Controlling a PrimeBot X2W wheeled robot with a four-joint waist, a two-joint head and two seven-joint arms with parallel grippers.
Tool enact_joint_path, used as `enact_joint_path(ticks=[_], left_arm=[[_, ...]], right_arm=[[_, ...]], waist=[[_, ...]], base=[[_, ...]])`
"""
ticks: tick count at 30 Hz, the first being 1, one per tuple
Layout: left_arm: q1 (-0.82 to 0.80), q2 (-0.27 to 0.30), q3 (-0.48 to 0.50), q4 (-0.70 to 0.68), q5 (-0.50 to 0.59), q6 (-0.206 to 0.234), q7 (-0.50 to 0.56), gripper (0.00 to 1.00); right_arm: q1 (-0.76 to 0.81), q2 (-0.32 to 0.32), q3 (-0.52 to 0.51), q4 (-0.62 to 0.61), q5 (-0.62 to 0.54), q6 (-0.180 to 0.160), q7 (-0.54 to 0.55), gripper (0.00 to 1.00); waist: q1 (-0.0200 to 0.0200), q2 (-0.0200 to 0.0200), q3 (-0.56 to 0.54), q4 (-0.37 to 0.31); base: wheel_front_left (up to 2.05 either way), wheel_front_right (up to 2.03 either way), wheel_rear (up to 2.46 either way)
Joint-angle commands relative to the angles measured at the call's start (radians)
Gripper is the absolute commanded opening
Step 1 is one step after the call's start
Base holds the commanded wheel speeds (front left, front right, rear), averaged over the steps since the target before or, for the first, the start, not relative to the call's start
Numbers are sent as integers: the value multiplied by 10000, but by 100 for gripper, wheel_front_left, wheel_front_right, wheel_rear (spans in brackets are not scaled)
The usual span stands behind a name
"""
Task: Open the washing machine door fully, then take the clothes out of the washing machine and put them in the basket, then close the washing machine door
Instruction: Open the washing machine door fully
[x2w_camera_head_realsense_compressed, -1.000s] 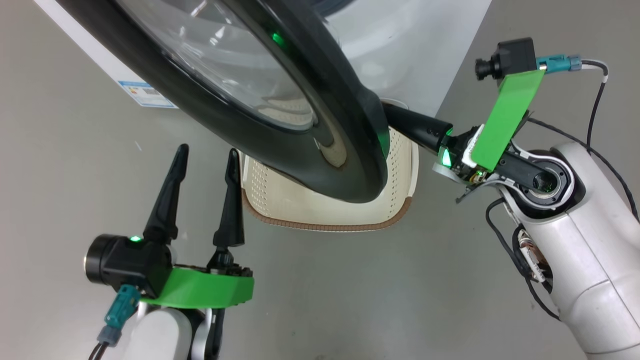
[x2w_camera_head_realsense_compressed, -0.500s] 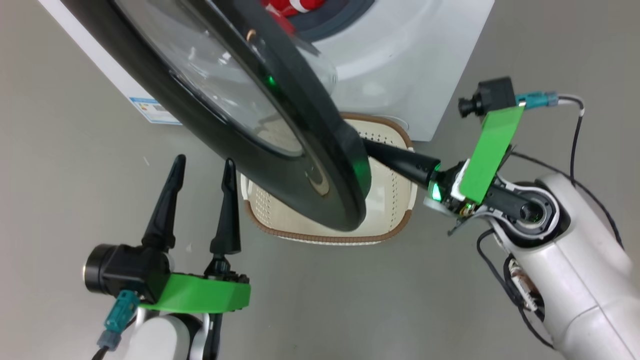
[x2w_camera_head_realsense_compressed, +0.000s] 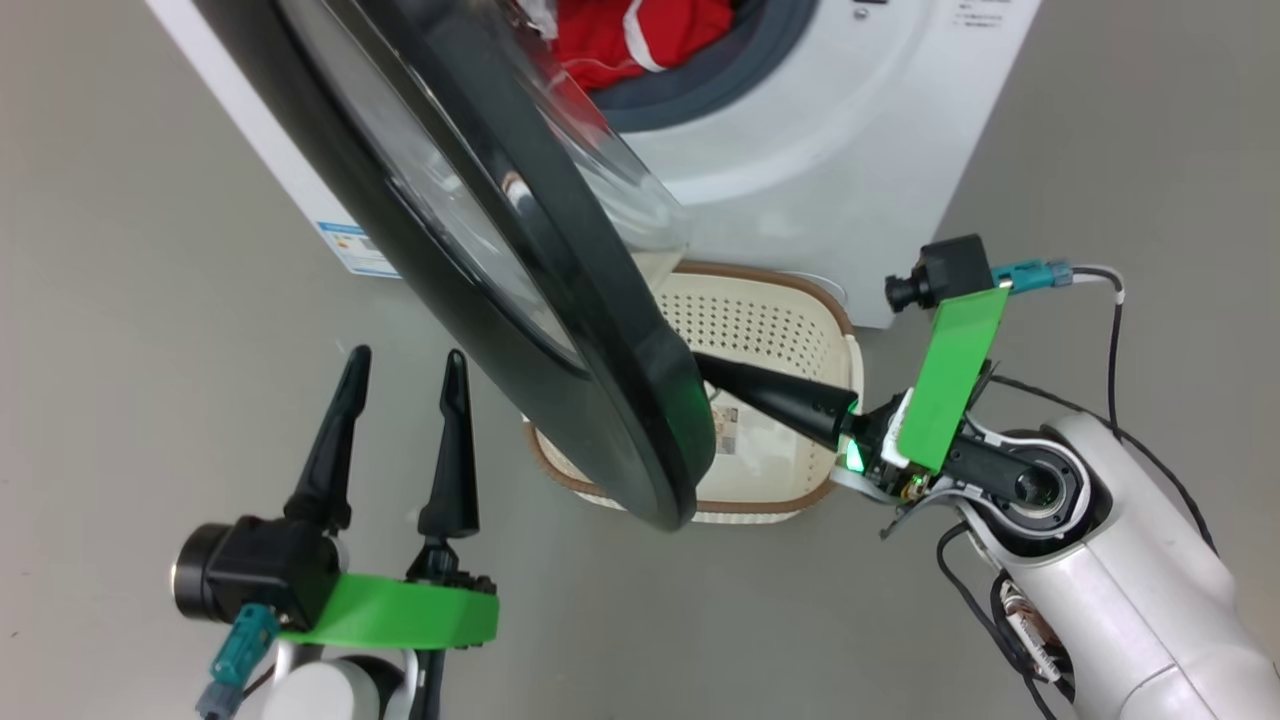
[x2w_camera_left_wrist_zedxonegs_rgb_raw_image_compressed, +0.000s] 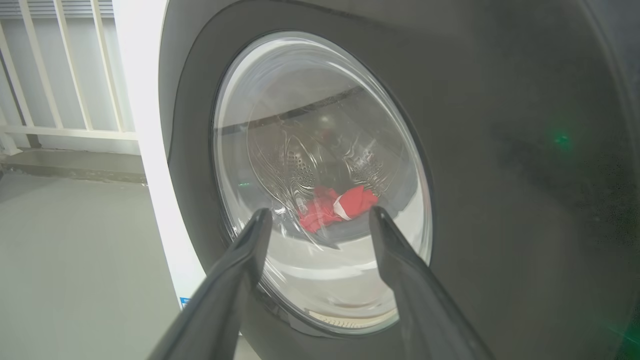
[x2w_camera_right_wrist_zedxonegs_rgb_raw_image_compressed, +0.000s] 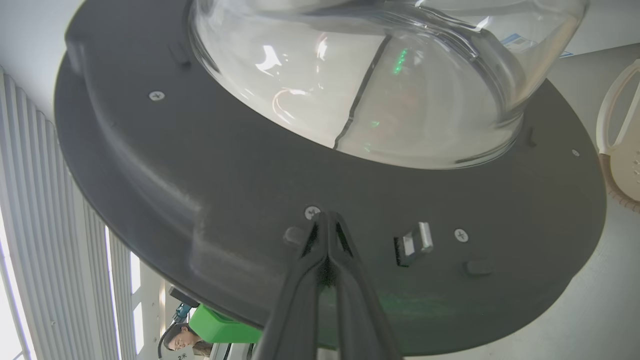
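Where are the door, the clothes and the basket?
door (x2w_camera_head_realsense_compressed: 640, 400), head view, black outer rim.
clothes (x2w_camera_head_realsense_compressed: 600, 45), head view, red fabric.
basket (x2w_camera_head_realsense_compressed: 760, 320), head view, perforated inner wall.

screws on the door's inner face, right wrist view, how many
4 on the washing machine door: screw upper left, screw at the right gripper tips, screw right of the metal latch, screw near the right rim. More may hide behind the glass bowl.

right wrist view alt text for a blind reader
The shut right end effector points its tips at the dark inner face of the washing machine door, just below its bulging glass window. A metal latch sits beside the tips; the basket shows at the right edge.
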Motion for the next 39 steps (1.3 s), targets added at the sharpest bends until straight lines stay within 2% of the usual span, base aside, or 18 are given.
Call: enact_joint_path(ticks=[1, 17, 39], left_arm=[[83, 158, 365, -237, -51, 62, -49, 100], [462, 158, 331, -172, -173, 115, -49, 100], [846, 158, 263, -82, -205, 143, -49, 100]], right_arm=[[89, 247, 154, -356, 110, 75, 87, 0], [519, 330, 540, -327, 316, 75, 190, 0], [1083, 583, 1038, -520, 805, 75, 322, 0]], waist=[[0, 0, -127, 152], [0, 0, -667, 1064], [0, 0, -1214, 1978]], base=[[0, 0, 0], [0, 0, 0], [0, 0, 0]])
